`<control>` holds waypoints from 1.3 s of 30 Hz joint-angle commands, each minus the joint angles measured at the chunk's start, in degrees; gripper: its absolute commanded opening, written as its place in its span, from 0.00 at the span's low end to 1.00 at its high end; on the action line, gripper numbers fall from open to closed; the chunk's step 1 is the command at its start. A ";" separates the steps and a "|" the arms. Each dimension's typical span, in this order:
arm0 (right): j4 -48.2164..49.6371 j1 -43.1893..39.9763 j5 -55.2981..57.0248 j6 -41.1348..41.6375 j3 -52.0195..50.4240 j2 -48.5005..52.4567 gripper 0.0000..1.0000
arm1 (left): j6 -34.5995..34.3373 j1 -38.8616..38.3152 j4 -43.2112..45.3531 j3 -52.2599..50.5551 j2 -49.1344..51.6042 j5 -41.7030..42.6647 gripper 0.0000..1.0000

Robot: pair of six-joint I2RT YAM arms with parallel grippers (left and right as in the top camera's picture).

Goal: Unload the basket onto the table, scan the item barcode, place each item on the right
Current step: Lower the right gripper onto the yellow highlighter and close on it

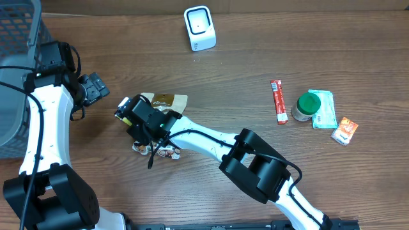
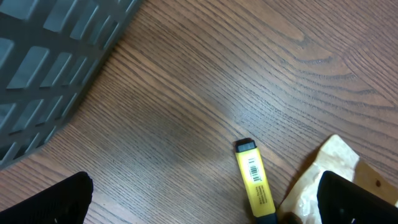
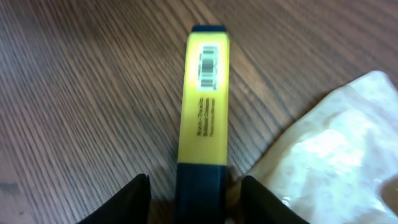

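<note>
The yellow marker (image 3: 205, 99) bears a barcode (image 3: 209, 67) and lines of small print too blurred to read.

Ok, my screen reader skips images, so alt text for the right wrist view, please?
A yellow marker, barcode facing up, lies on the wooden table with its dark end between the jaws of the right gripper. A crinkled pale packet lies beside it.
</note>
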 commanded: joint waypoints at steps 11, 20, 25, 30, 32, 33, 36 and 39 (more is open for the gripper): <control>-1.36 0.04 0.39 -0.17 0.20 2.10 0.44 | 0.22 0.22 0.20 0.63 -0.66 -0.96 1.00; -1.33 0.04 0.39 -0.20 0.17 2.75 0.45 | 0.22 0.22 0.20 0.63 -0.66 -0.96 1.00; -1.31 0.04 1.51 -0.20 0.17 3.06 0.42 | 0.22 0.22 0.20 0.63 -0.66 -0.96 1.00; -1.31 0.07 1.86 -0.17 0.17 4.44 0.42 | 0.22 0.22 0.20 0.63 -0.66 -0.96 0.99; -1.36 0.04 1.88 -0.20 0.17 4.46 0.37 | 0.22 0.22 0.20 0.63 -0.66 -0.96 0.99; -1.25 0.04 1.88 -0.20 0.22 4.42 0.33 | 0.22 0.22 0.20 0.63 -0.66 -0.96 1.00; -0.22 0.04 1.84 -0.17 1.01 4.20 0.19 | 0.22 0.22 0.20 0.63 -0.66 -0.96 1.00; -0.22 0.04 1.84 -0.15 2.45 3.32 0.11 | 0.22 0.22 0.20 0.63 -0.66 -0.96 1.00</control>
